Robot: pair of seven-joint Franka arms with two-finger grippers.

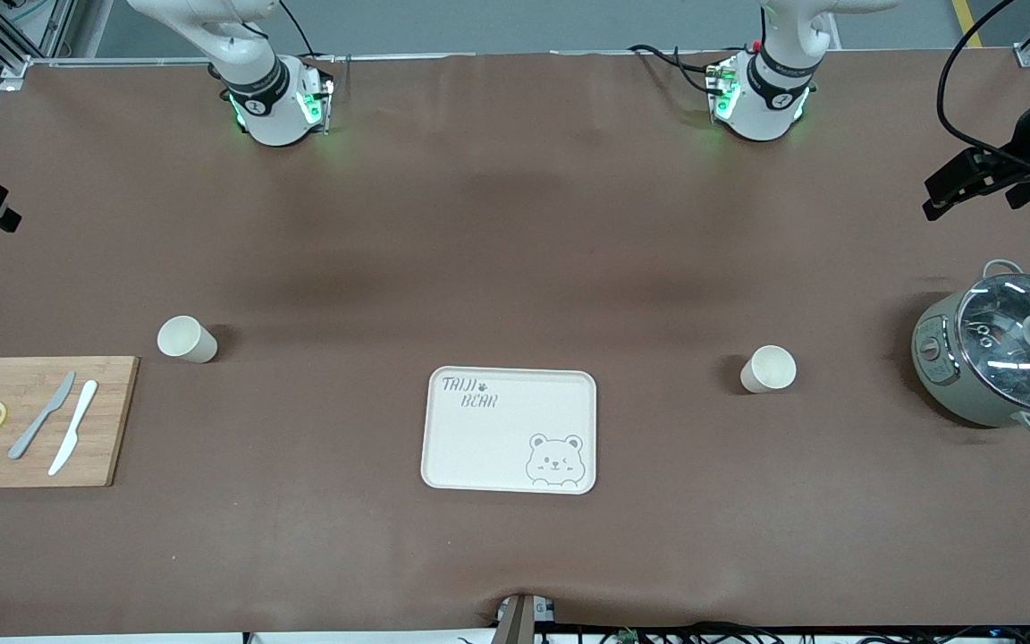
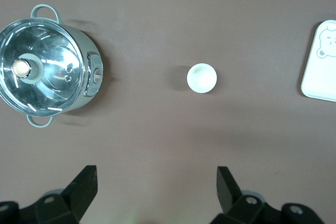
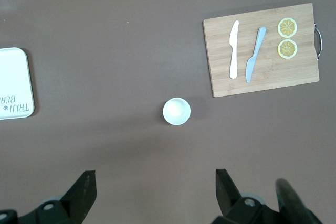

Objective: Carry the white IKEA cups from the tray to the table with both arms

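Two white IKEA cups stand upright on the brown table. One cup is toward the right arm's end, beside the cutting board. The other cup is toward the left arm's end, between the tray and the pot. The bear-printed tray lies between them with nothing on it. My left gripper hangs high over the table, open and holding nothing, well short of its cup. My right gripper is likewise high, open, with nothing in it.
A wooden cutting board at the right arm's end carries two knives and two lemon slices. A grey-green pot with a glass lid stands at the left arm's end. Both arm bases stand along the table's edge farthest from the front camera.
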